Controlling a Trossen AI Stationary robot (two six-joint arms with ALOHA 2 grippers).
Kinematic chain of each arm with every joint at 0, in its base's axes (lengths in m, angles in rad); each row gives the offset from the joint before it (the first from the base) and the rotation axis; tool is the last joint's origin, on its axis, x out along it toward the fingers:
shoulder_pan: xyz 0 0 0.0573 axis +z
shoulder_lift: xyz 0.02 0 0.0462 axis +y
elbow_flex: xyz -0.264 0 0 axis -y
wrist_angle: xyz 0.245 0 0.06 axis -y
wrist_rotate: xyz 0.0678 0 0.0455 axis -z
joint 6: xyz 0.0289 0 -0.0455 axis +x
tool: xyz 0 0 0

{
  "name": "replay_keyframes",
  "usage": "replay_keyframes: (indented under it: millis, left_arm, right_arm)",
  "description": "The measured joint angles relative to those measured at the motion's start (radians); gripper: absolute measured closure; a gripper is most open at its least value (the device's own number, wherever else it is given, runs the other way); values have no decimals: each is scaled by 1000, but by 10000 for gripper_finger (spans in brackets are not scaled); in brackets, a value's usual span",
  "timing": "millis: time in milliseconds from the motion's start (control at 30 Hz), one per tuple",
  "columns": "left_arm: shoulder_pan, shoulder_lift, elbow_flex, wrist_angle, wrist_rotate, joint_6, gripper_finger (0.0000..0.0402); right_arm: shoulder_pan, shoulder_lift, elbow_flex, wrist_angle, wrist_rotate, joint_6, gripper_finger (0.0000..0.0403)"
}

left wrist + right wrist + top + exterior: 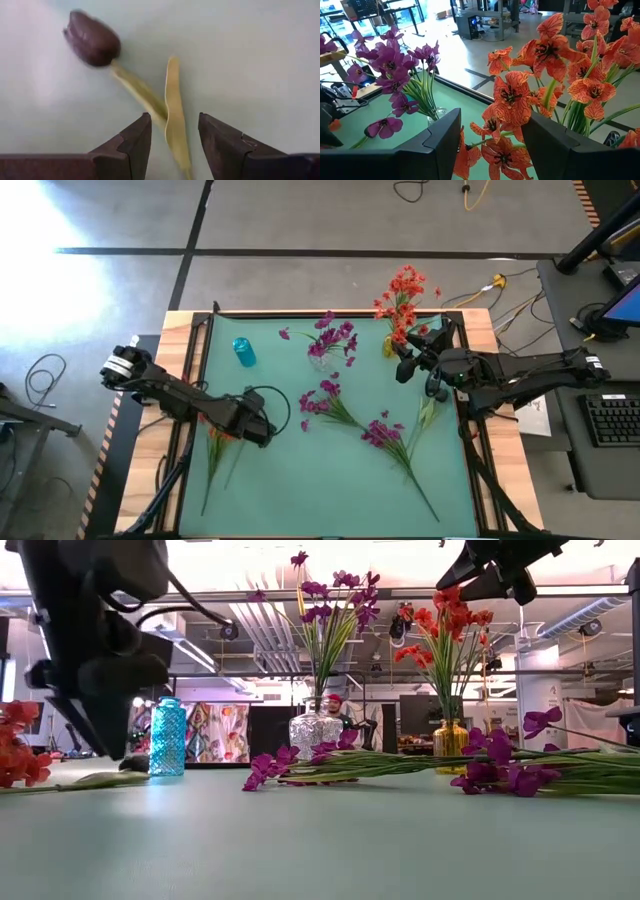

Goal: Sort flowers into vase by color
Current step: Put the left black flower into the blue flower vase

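Note:
A dark tulip-like bud [92, 39] lies on the green mat, its pale stem [140, 92] and leaf [174, 115] running back between the fingers of my left gripper [172, 120]. That gripper [260, 430] points steeply down at the mat's left, open, one finger on each side of the stem. An orange-red flower [218, 436] lies beside it. My right gripper [408, 365] hangs high and open at the back right, facing the orange-red flowers [547, 55] standing in the yellow vase [449, 745]. Magenta flowers [335, 338] stand in the clear vase [314, 733].
A blue vase [243, 352] stands at the back left with no flowers in it. Two magenta-purple flowers [325, 400] [385, 432] lie on the mat's middle, stems pointing to the near right. The mat's near strip [320, 500] is bare but for stem ends. Cables lie on the floor beyond the table.

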Motion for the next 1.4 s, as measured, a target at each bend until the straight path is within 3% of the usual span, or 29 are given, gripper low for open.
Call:
replay_keyframes:
  millis: [200, 333, 600, 833, 1000, 1233, 1400]
  left_arm:
    - [-96, 0, 47, -19, 19, -25, 251]
    - [-135, 0, 16, -21, 19, -97, 251]
    - [-132, 0, -108, 154, 9, -135, 251]
    - [-128, 10, -155, 170, -41, -177, 256]
    - [-128, 35, -147, 171, -50, -176, 290]
    - [-128, 71, -109, 160, -52, -155, 386]
    - [-131, 64, -78, 119, -36, -146, 398]
  right_arm:
    - [0, 0, 0, -2, 0, -4, 207]
    - [0, 0, 0, -2, 0, -4, 207]
    - [0, 0, 0, -2, 0, -4, 207]
    - [0, 0, -1, -2, 0, -4, 207]
    - [0, 0, -1, -1, 0, -4, 207]
    - [16, 0, -1, -1, 0, -7, 207]
    - [44, 0, -1, -1, 0, -7, 207]
